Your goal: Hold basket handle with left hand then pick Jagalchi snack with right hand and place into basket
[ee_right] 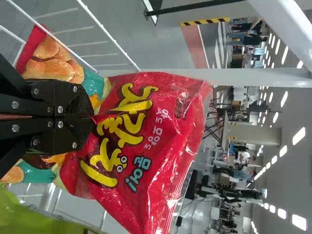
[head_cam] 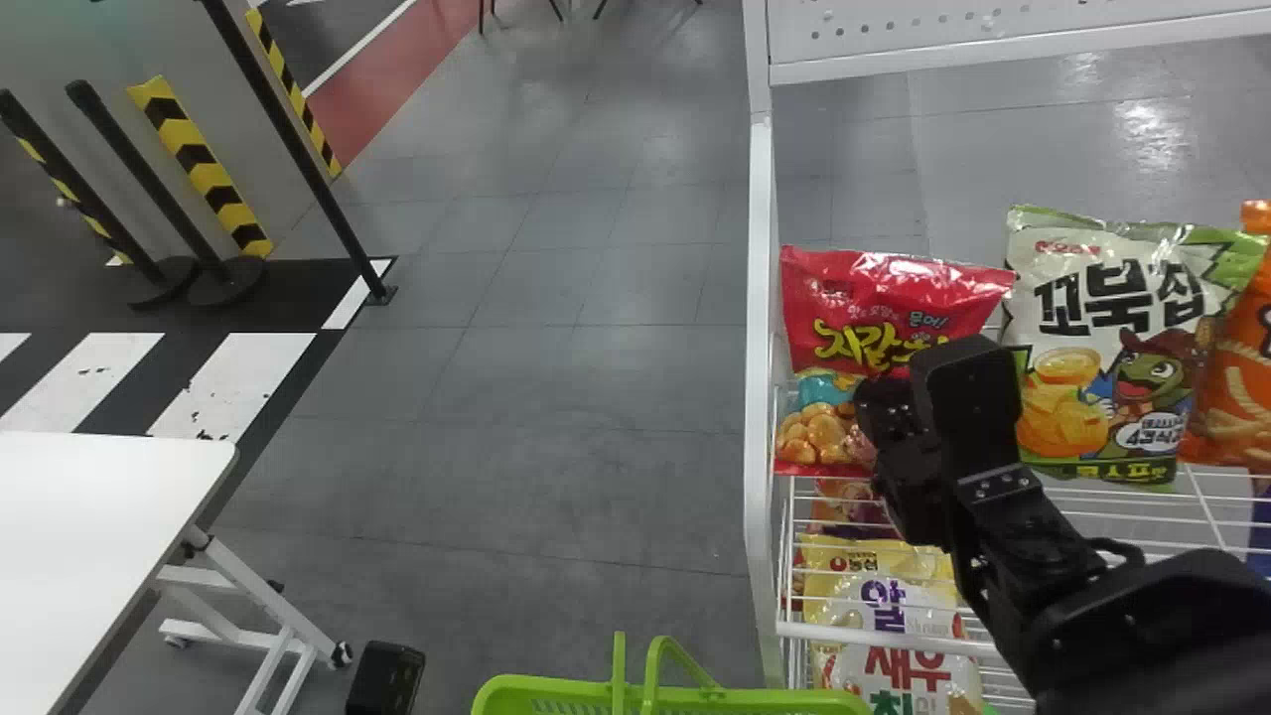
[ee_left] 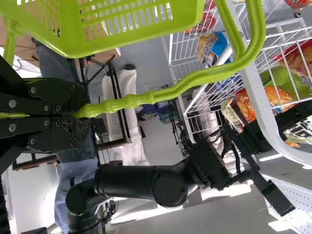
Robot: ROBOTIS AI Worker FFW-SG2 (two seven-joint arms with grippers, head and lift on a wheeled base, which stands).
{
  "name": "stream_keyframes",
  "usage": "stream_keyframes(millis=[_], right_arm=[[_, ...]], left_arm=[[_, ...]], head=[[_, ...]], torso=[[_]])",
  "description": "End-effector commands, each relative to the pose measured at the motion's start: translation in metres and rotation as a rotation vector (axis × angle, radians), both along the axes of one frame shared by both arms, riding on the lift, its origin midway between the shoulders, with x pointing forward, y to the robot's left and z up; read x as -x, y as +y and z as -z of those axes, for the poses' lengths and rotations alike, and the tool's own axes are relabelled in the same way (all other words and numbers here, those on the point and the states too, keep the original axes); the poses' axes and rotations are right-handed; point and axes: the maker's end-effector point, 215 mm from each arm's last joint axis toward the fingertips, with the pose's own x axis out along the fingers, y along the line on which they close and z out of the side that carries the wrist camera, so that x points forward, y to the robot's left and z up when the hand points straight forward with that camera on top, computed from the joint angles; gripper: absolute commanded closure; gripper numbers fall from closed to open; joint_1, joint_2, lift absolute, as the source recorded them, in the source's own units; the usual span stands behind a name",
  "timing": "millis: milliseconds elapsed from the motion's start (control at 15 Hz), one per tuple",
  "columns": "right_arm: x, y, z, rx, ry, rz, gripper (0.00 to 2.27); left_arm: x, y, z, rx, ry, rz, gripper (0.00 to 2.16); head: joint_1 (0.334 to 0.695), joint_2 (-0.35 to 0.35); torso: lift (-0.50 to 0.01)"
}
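Observation:
In the head view my right gripper (head_cam: 909, 397) is at the front of the red Jagalchi snack bag (head_cam: 884, 308), which stands at the left end of the shelf. The right wrist view has the right gripper (ee_right: 92, 116) closed on a pinch of the Jagalchi snack (ee_right: 141, 141). Low in the head view, left of the rack, is the green basket (head_cam: 755, 700). My left gripper (ee_left: 80, 112) is shut on the handle (ee_left: 170, 91) of the basket (ee_left: 126, 24) in the left wrist view.
A green-and-white snack bag (head_cam: 1112, 348) stands right of the Jagalchi snack, with an orange bag (head_cam: 1236, 367) beyond. Below are the wire shelf (head_cam: 894, 636) and more bags. The white rack post (head_cam: 760, 348) rises beside the Jagalchi snack. A white table (head_cam: 99, 536) is at the left.

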Motion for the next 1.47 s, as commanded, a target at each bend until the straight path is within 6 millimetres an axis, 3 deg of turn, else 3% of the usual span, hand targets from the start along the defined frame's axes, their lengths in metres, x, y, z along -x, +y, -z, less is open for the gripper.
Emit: stream_keyframes(millis=[0, 267, 467, 867, 1067, 1267, 1400], right_arm=[[0.012, -0.009, -0.013, 0.016, 0.005, 0.018, 2.25], [0.026, -0.016, -0.048, 0.007, -0.042, 0.037, 2.25], [0.05, -0.026, -0.045, 0.034, 0.033, 0.054, 2.25], [0.107, -0.07, -0.047, 0.069, 0.163, 0.119, 2.25], [0.145, -0.094, -0.036, 0.104, 0.273, 0.14, 2.25], [0.192, -0.108, -0.016, 0.133, 0.412, 0.134, 2.25], [0.215, -0.114, -0.013, 0.144, 0.459, 0.124, 2.25]], left_arm=[[0.001, 0.0, -0.003, 0.01, -0.002, 0.004, 2.15], [0.0, -0.001, -0.003, 0.01, -0.005, 0.006, 2.15], [0.001, 0.0, -0.002, 0.009, 0.0, 0.006, 2.15], [0.0, -0.003, -0.003, 0.012, -0.007, 0.013, 2.14], [0.0, -0.003, -0.003, 0.012, -0.007, 0.013, 2.15], [0.0, -0.004, -0.004, 0.016, -0.01, 0.012, 2.15], [0.0, -0.004, -0.004, 0.018, -0.01, 0.011, 2.15]], head=[[0.695, 0.29], [0.695, 0.279], [0.695, 0.276], [0.695, 0.245], [0.695, 0.217], [0.695, 0.187], [0.695, 0.179]], torso=[[-0.009], [-0.009], [-0.009], [-0.009], [-0.009], [-0.009], [-0.009]])
